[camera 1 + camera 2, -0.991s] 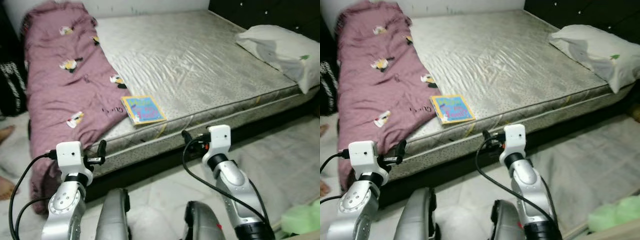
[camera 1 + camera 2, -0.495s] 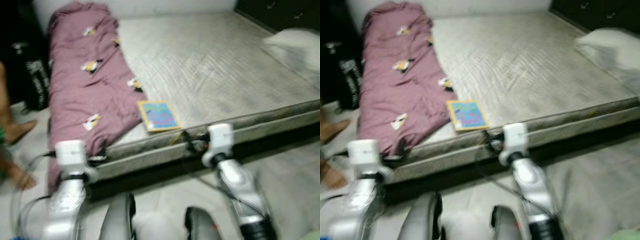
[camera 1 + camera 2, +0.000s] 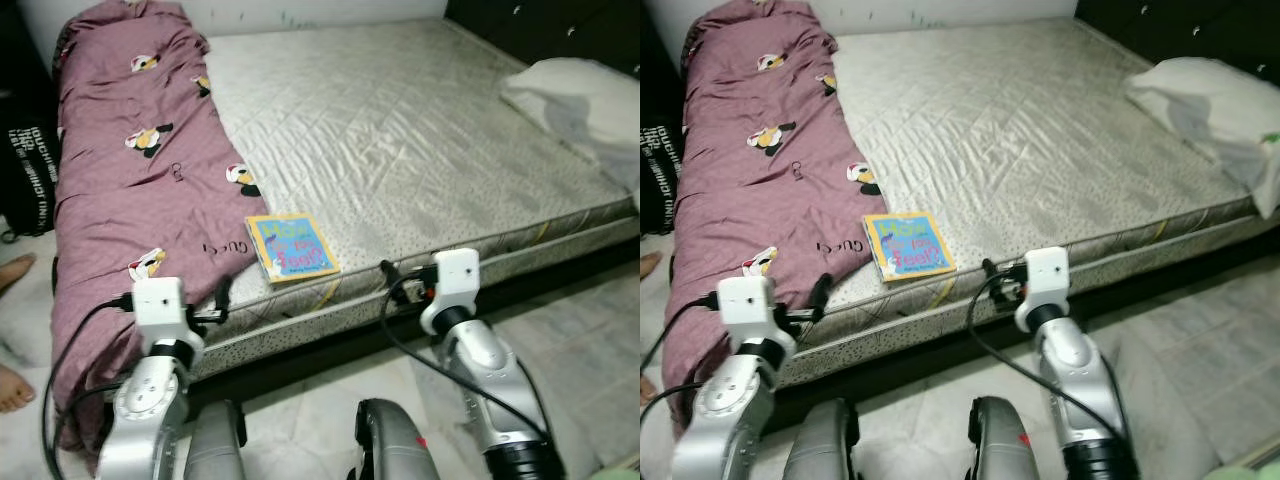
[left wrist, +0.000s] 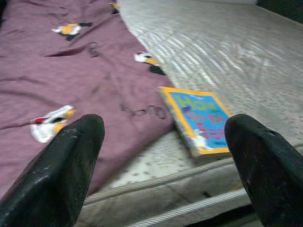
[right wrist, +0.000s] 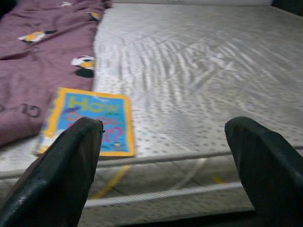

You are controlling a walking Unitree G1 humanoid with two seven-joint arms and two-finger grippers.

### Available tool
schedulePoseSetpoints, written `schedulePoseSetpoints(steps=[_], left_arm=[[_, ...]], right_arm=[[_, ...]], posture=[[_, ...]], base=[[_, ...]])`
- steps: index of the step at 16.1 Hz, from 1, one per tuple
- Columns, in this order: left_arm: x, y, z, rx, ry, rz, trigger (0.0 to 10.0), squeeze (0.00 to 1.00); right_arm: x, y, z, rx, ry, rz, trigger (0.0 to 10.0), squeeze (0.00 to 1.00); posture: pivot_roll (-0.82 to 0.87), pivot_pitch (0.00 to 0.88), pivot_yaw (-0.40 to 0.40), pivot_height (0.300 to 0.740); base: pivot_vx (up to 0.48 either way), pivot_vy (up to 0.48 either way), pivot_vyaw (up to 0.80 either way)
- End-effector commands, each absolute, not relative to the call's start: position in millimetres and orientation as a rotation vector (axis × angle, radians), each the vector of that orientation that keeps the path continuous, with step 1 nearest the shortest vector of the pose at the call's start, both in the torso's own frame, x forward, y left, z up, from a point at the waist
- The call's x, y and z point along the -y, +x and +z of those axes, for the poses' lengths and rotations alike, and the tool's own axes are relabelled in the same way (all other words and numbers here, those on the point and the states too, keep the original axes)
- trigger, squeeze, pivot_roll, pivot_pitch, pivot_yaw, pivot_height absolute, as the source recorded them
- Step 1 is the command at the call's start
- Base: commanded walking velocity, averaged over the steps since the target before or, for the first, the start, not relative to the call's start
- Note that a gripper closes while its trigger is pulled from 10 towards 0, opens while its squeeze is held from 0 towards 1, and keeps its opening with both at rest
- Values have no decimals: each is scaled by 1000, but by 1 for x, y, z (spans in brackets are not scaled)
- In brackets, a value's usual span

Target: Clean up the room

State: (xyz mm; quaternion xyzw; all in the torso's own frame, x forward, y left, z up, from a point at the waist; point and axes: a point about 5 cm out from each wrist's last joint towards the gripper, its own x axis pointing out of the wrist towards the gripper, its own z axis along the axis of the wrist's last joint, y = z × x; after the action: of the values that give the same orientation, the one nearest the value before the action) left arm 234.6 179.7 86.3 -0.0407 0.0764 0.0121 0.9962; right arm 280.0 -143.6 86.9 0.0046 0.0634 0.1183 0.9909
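Note:
A yellow-and-blue picture book [image 3: 292,246] lies flat near the front edge of a bare grey mattress [image 3: 420,130]. A purple blanket [image 3: 130,170] with cartoon prints is bunched along the mattress's left side and hangs over the edge. A white pillow [image 3: 585,100] rests at the far right. My left gripper [image 4: 165,127] is open, held in front of the bed edge, with the book [image 4: 201,118] just beyond it. My right gripper [image 5: 165,127] is also open, level with the mattress edge, the book [image 5: 87,120] ahead and to its left. Neither gripper holds anything.
A black bag [image 3: 25,170] stands on the floor left of the bed. A person's bare feet [image 3: 12,385] are at the left edge. A dark headboard [image 3: 560,30] runs behind the pillow. Bare grey tiles cover the floor on the right.
The camera swung left with blur and settled again, so the bed now sits slightly nearer and lower in view. Both arms keep the same raised pose. The book has not moved.

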Motion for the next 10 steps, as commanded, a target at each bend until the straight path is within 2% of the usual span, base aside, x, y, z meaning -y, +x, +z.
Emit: schedulePoseSetpoints(steps=[1,6,10], left_arm=[[-184,233,84,-170,-80,34,10000,0],[-183,233,83,-172,-94,18,10000,0],[-183,233,83,-174,-96,15,10000,0]], right_arm=[[138,282,91,-113,17,255,10000,0],[138,282,91,-113,20,252,10000,0],[139,282,91,-115,20,250,10000,0]], posture=[[-12,57,-38,610],[-13,60,-37,610],[-14,62,-36,610]], base=[[247,0,0],[279,0,0],[402,0,0]])
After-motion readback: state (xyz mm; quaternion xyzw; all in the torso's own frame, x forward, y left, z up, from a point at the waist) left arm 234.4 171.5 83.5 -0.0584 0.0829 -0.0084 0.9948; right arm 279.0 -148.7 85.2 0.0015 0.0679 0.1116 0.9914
